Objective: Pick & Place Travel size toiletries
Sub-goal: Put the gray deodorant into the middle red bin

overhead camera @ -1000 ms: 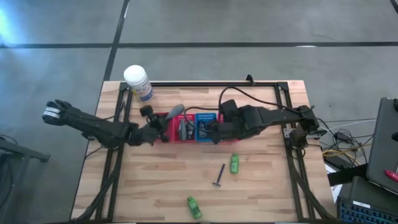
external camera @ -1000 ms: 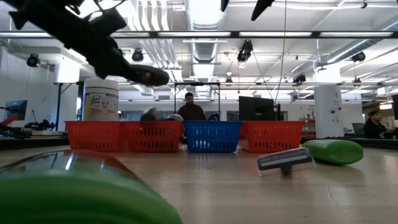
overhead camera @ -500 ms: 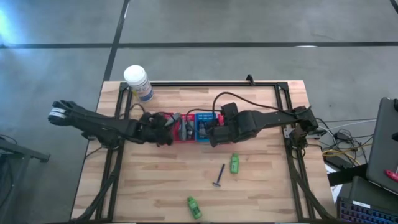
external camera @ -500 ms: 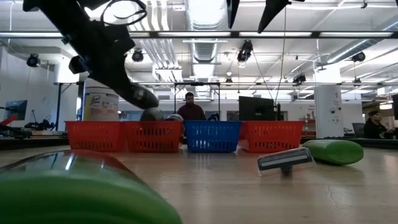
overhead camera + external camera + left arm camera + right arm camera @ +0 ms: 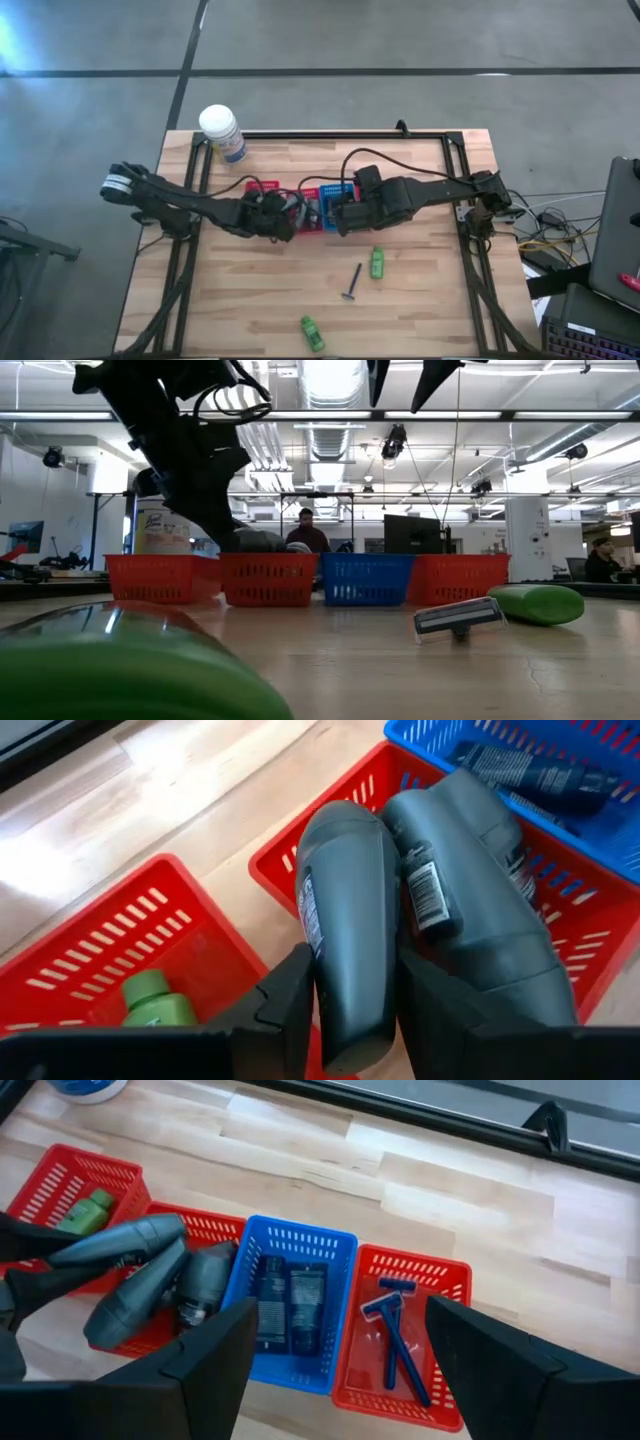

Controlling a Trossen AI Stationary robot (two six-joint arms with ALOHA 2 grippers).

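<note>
Grey tube in hand: a grey tube is clamped between the fingers of the left gripper, over the second red basket, beside other grey tubes lying in it.
Left gripper: closed on the grey tube, above the row of baskets, left of the blue basket.
Green bottle in basket: a green bottle lies in the end red basket.
Dark tubes: two dark tubes lie side by side in the blue one.
Razors in basket: two blue razors lie crossed in the red basket on the other side of the blue one.
Loose on the table: a green bottle, a dark razor just beside it, and another green bottle near the front edge.
Right gripper: fingers wide apart, holding nothing, over the blue basket and the one with the razors.
White-lidded jar: upright at the table's back left corner.
Background: a person stands beyond the table.
</note>
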